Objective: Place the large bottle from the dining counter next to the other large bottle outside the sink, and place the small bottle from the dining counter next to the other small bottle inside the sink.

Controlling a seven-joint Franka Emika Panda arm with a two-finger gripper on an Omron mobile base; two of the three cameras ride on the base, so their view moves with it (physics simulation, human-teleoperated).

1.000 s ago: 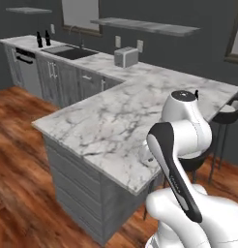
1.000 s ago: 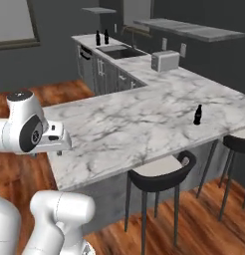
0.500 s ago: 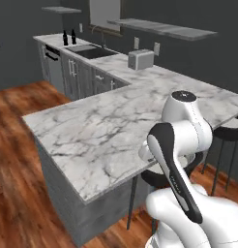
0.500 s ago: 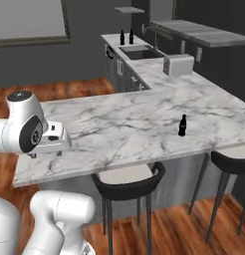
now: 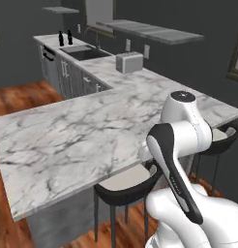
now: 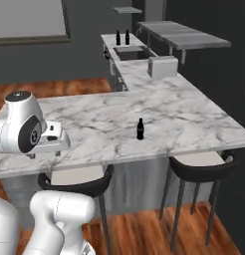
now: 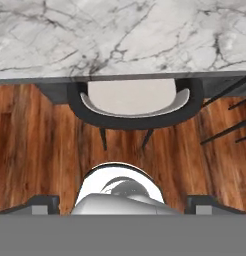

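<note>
Honestly, the small bottle (image 6: 140,129) sits alone on the dining counter (image 6: 184,112), about 2 o'clock of the gripper (image 7: 122,202), whose jaws are spread wide and empty, so a sloppy reach could tip it.

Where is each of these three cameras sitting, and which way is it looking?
Left base view: behind the arm on its left, looking forward over the dining counter towards the far sink; the white arm rises at lower right.
Right base view: behind the arm on its right, facing the same counter, with the small bottle standing on it; the arm is at lower left.
Hand view: on the hand, looking down at a stool tucked under the counter's edge; the open gripper has its finger tips at the bottom.
Both base views share the counter, sink and toaster.
</note>
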